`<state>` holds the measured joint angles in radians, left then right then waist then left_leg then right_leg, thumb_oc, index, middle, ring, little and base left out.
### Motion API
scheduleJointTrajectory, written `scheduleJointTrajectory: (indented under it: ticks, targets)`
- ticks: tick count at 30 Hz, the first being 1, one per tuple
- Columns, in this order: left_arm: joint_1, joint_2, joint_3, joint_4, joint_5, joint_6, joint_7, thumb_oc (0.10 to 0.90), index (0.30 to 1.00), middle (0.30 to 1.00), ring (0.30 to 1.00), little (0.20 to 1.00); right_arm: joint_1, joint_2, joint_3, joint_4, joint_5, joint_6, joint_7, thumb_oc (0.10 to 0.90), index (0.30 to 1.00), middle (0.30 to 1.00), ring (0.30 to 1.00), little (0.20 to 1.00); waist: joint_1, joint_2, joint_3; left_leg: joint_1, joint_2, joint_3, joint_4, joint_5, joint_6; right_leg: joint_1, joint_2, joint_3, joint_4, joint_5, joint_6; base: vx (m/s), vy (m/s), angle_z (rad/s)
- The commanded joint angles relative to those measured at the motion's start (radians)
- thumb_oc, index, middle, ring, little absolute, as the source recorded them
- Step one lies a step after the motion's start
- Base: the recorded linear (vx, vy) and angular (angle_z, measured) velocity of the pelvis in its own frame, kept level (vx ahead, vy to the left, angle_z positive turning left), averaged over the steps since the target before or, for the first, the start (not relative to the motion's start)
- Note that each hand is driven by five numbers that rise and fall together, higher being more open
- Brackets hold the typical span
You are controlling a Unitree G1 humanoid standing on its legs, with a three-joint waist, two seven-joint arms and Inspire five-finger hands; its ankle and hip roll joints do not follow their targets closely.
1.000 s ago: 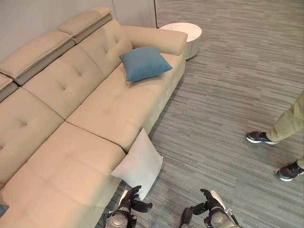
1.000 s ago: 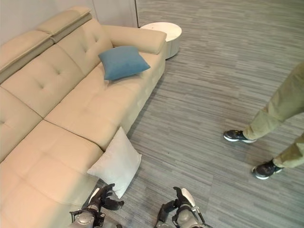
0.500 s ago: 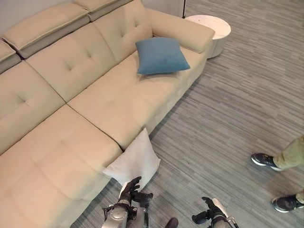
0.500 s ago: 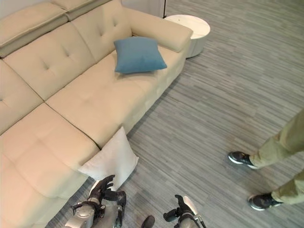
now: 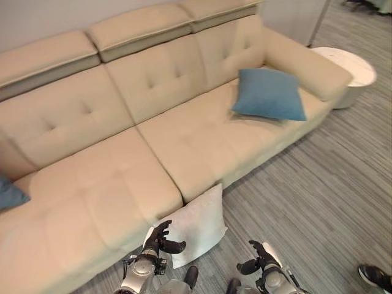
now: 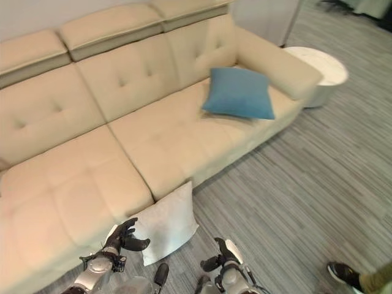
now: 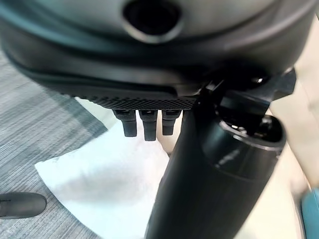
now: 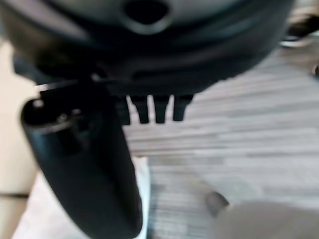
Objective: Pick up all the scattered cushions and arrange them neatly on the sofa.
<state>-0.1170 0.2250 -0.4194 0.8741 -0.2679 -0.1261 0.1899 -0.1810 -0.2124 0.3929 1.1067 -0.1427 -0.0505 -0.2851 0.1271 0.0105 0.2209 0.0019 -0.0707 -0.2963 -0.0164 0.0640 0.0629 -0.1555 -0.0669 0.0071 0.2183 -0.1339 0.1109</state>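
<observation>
Left eye view: white cushion (image 5: 195, 225) leans against the sofa (image 5: 141, 184) front on the floor; both robot hands, left (image 5: 160, 237) and right (image 5: 257, 259), open and empty, should clasp its opposite edges together.

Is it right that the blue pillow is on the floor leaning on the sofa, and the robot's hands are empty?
Not quite. The blue pillow lies up on the sofa seat, near the armrest, as the left eye view shows. The one on the floor leaning on the sofa is the white pillow. The left hand and right hand are indeed empty.
</observation>
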Motion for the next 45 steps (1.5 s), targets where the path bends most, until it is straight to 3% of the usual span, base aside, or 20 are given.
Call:
scheduleJointTrajectory:
  ticks: [1, 2, 3, 10, 14, 17, 24, 29, 33, 36, 42, 45]
  targets:
    - [-0.055, 0.003, 0.029, -0.004, 0.035, -0.091, 0.004, 0.8, 0.9, 0.9, 0.9, 0.9, 0.026, -0.184, -0.04, -0.093, 0.061, -0.042, 0.051, 0.8, 0.9, 0.9, 0.9, 0.9, -0.011, -0.022, -0.046, 0.017, -0.01, 0.012, 0.016, -0.124, -0.065, 0.074, -0.019, -0.071, -0.126, 0.095, 0.022, 0.15, -0.306, 1.36]
    - [-0.047, 0.009, 0.028, -0.026, 0.03, -0.085, -0.005, 0.8, 0.9, 0.9, 0.9, 0.9, 0.008, -0.182, -0.035, -0.189, 0.016, -0.039, 0.036, 0.8, 0.9, 0.9, 0.9, 0.9, -0.006, -0.027, -0.05, 0.011, -0.007, 0.008, 0.025, -0.127, -0.071, 0.097, -0.033, -0.102, -0.154, 0.103, 0.019, 0.05, -0.248, 0.55]
    - [-0.036, 0.01, 0.03, -0.042, 0.014, -0.083, 0.004, 0.8, 0.9, 0.9, 0.9, 0.9, 0.026, -0.171, -0.042, -0.221, 0.058, -0.048, 0.035, 0.8, 0.9, 0.9, 0.9, 0.9, -0.008, -0.035, -0.056, -0.003, 0.007, -0.007, 0.033, -0.122, -0.087, 0.12, -0.015, -0.098, -0.185, 0.096, 0.005, 0.06, -0.251, 0.41]
    - [-0.037, 0.011, 0.046, -0.04, 0.012, -0.074, -0.01, 0.8, 0.9, 0.9, 0.9, 0.9, 0.026, -0.178, -0.044, -0.22, 0.096, -0.057, 0.048, 0.8, 0.9, 0.9, 0.9, 0.9, -0.01, -0.047, -0.03, -0.076, 0.026, 0.006, 0.104, -0.117, -0.121, 0.171, -0.005, -0.177, -0.257, 0.097, -0.019, -0.01, -0.163, 0.46]
    - [-0.01, 0.004, 0.081, -0.058, 0.019, -0.071, -0.01, 0.8, 0.9, 0.9, 0.9, 0.9, 0.052, -0.166, -0.069, -0.192, 0.116, -0.059, 0.044, 0.8, 0.9, 0.9, 0.9, 0.9, -0.038, -0.045, -0.018, -0.115, 0.1, 0.356, 0.139, -0.118, -0.098, 0.217, -0.028, -0.313, -0.306, 0.091, -0.014, -0.06, -0.083, 0.96]
    - [0.013, 0.013, 0.102, -0.083, 0.023, -0.068, -0.013, 0.8, 0.9, 0.9, 0.9, 0.9, 0.076, -0.153, -0.1, -0.173, 0.137, -0.06, 0.039, 0.8, 0.9, 0.9, 0.9, 0.9, -0.051, -0.049, -0.019, -0.122, 0.12, 0.484, 0.158, -0.145, -0.093, 0.242, -0.029, -0.372, -0.306, 0.07, -0.015, 0.03, -0.038, 1.34]
    - [0.038, 0.036, 0.136, -0.073, 0.025, -0.06, -0.022, 0.8, 0.9, 0.9, 0.9, 0.9, 0.104, -0.119, -0.121, -0.13, 0.144, -0.063, 0.049, 0.8, 0.9, 0.9, 0.9, 0.9, -0.035, -0.079, -0.048, -0.074, 0.075, 0.429, 0.026, -0.11, -0.067, 0.239, -0.034, -0.407, -0.273, 0.068, -0.006, 0.08, 0.057, 0.29]
    - [0.043, 0.064, 0.168, -0.074, 0.018, -0.065, -0.014, 0.8, 0.9, 0.9, 0.9, 0.9, 0.103, -0.116, -0.136, -0.14, 0.154, -0.061, 0.052, 0.8, 0.9, 0.9, 0.9, 0.9, -0.024, -0.08, -0.039, -0.045, 0.057, 0.399, 0.004, -0.117, -0.047, 0.188, -0.074, -0.401, -0.105, 0.033, 0.012, 0.06, 0.095, 0.07]
    - [0.037, 0.073, 0.186, -0.076, 0.0, -0.079, 0.003, 0.8, 0.9, 0.9, 0.9, 0.9, 0.098, -0.121, -0.15, -0.164, 0.171, -0.065, 0.051, 0.8, 0.9, 0.9, 0.9, 0.9, -0.053, -0.065, -0.024, -0.036, 0.052, 0.346, -0.019, -0.111, -0.045, 0.103, -0.055, -0.235, -0.071, 0.053, 0.026, 0.05, 0.02, 0.41]
    - [0.025, 0.073, 0.194, -0.053, -0.008, -0.09, 0.013, 0.8, 0.9, 0.9, 0.9, 0.9, 0.095, -0.126, -0.154, -0.172, 0.183, -0.069, 0.053, 0.8, 0.9, 0.9, 0.9, 0.9, -0.061, -0.064, -0.015, -0.037, 0.045, 0.322, -0.02, -0.107, -0.052, 0.089, -0.054, -0.178, -0.139, 0.083, 0.023, 0.09, -0.045, 0.3]
    - [0.057, 0.067, 0.22, -0.058, -0.012, -0.09, 0.01, 0.8, 0.9, 0.9, 0.9, 0.9, 0.101, -0.126, -0.156, -0.198, 0.187, -0.078, 0.061, 0.8, 0.9, 0.9, 0.9, 0.9, -0.061, -0.062, -0.007, -0.044, 0.048, 0.318, -0.022, -0.106, -0.073, 0.117, -0.058, -0.227, -0.205, 0.109, 0.019, 0.09, -0.087, 0.22]
    - [0.067, 0.064, 0.222, -0.064, -0.019, -0.09, 0.011, 0.8, 0.9, 0.9, 0.9, 0.9, 0.103, -0.128, -0.169, -0.232, 0.203, -0.085, 0.054, 0.8, 0.9, 0.9, 0.9, 0.9, -0.07, -0.053, 0.028, -0.085, 0.059, 0.312, -0.011, -0.096, -0.088, 0.096, -0.056, -0.254, -0.214, 0.109, 0.009, -0.01, -0.096, 0.15]
